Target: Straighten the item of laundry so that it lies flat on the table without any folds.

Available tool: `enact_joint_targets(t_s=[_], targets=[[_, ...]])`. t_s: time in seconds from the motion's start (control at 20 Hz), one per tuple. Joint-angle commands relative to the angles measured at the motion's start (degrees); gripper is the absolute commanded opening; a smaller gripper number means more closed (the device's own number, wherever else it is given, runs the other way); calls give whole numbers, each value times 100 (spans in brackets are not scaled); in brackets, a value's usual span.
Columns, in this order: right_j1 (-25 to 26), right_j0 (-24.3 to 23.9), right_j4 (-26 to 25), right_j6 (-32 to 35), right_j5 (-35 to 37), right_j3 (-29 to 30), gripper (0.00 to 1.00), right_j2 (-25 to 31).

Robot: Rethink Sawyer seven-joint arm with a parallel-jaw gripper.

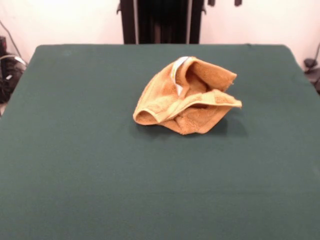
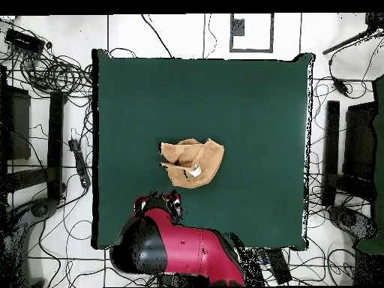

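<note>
The orange-tan towel (image 1: 187,97) lies crumpled in a heap near the middle of the dark green table (image 1: 75,165). Its edges are folded over one another, and a paler band with a white label (image 1: 178,70) stands up at the back. In the overhead view the towel (image 2: 193,161) sits a little below the middle of the table (image 2: 255,97), and the label (image 2: 196,172) shows on top. My red arm is drawn back over the table's far edge. My gripper (image 2: 169,202) is clear of the towel and empty. Only small dark bits of it show at the top edge of the front view.
The black pedestal (image 1: 162,20) stands behind the table's far edge. Cables (image 2: 52,71) and black stands (image 2: 56,142) crowd the floor on both sides of the table. Green cloth surrounds the towel on all sides.
</note>
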Motion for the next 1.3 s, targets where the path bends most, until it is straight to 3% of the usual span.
enact_joint_targets(t_s=[0.05, 0.35, 0.55, 1.0, 1.3], targets=[[921, 89, 3, 1204, -567, 168, 100, 165], [1530, 49, -17, 1168, -1126, -27, 100, 199], [1604, 150, 69, 1165, -1117, -147, 100, 85], [1291, 215, 392, 1053, 104, -725, 100, -85], [1324, 283, 350, 1035, 466, -1086, 100, -219]])
